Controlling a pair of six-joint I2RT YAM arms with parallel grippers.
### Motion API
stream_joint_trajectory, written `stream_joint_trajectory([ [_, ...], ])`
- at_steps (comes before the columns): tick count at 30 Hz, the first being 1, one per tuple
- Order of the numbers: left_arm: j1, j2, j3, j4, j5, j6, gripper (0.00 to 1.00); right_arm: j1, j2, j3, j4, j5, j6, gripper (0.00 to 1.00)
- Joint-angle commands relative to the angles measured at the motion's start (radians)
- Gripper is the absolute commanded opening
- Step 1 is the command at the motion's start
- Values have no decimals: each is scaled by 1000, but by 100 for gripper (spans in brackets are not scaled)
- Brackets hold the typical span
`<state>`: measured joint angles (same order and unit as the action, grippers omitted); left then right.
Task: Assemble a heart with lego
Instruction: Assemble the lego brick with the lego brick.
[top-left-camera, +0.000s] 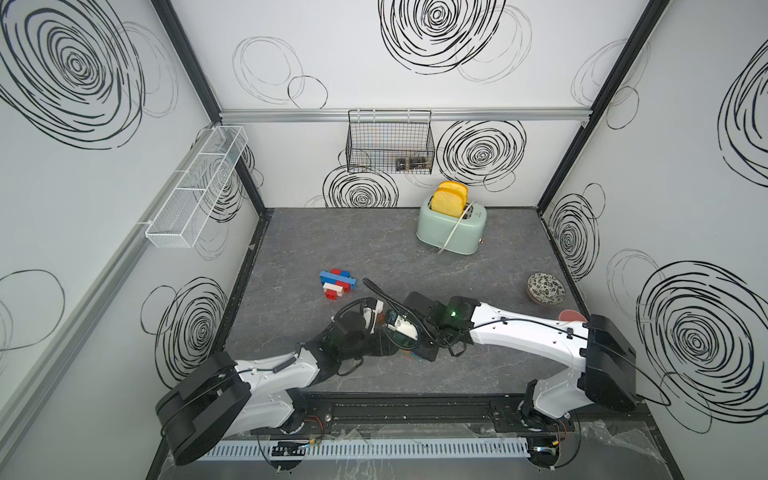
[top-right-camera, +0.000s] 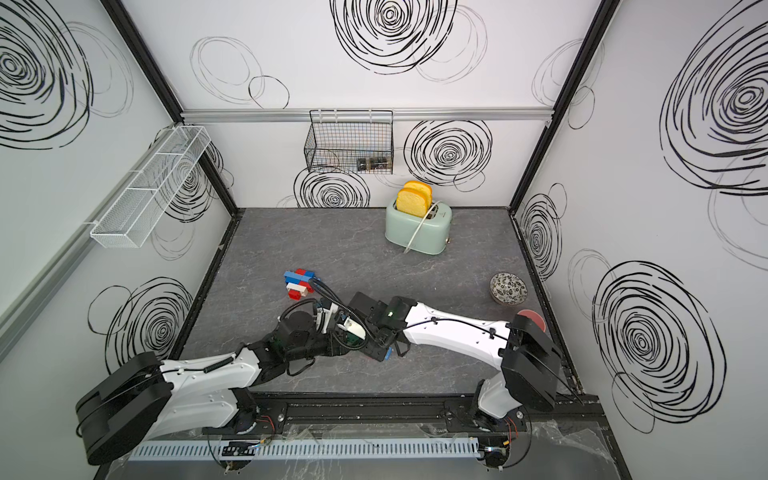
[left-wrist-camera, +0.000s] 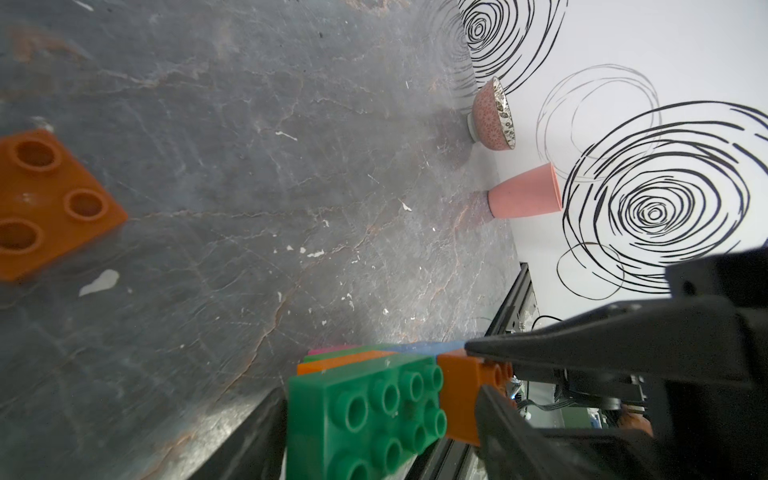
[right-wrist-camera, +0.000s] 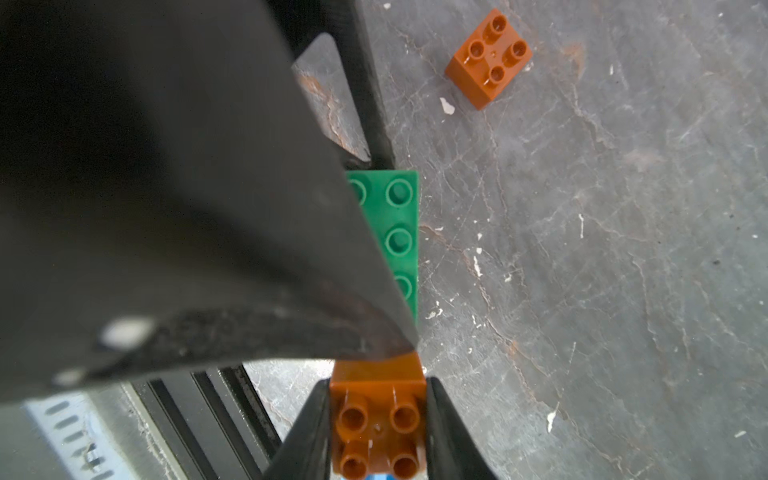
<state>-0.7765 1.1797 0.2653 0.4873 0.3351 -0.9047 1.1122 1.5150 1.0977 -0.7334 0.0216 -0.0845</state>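
- In both top views I see my left arm (top-left-camera: 270, 370) and right arm (top-left-camera: 532, 328) meeting low over the front centre of the grey marbled tabletop (top-left-camera: 332, 241). The left gripper (top-left-camera: 374, 316) sits under the right arm's cables, and most of the lego being worked is hidden there. A separate cluster of blue, red and white studded plastic bricks (top-left-camera: 338, 284) lies on the table just behind, apart from both arms. A mint-green toaster holding yellow bread (top-left-camera: 451, 226) stands well apart at the back.
- Left wrist view: a green oblong studded brick (left-wrist-camera: 365, 415) tops a stack whose lower edges show orange, green, pink and blue. One black finger (left-wrist-camera: 249, 440) of the left gripper lies along the green brick's side. The other finger is in view too, but I cannot tell whether it clamps. A loose orange-brown square brick (left-wrist-camera: 45, 199) lies on the table, well apart.
- Right wrist view: the right gripper (right-wrist-camera: 378, 386) is pinched onto an orange-brown four-stud brick (right-wrist-camera: 378, 415), with a finger flat on each side. This brick appears to meet the green brick's end.
- My judgement: I am seating this brick beside the green one. Next I need a straight push down until it sits level, with the stack steadied, then a clean release.
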Motion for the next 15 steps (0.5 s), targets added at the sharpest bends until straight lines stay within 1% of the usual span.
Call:
stream_joint_trajectory([
  [1,10,-39,-15,-28,-23,-7,75,-6,22,-46,-34,-39,-25,32],
  [5,20,-87,-29,-76,-46,-8,75,-5,4,-21,-25,-72,-24,38],
  [10,41,-168,-34,-160,-73,6,76,-5,-9,4,-24,-81,-23,46],
  [15,84,-233,-60,-203,-59,10,76,-5,-15,39,-25,-95,-30,52],
])
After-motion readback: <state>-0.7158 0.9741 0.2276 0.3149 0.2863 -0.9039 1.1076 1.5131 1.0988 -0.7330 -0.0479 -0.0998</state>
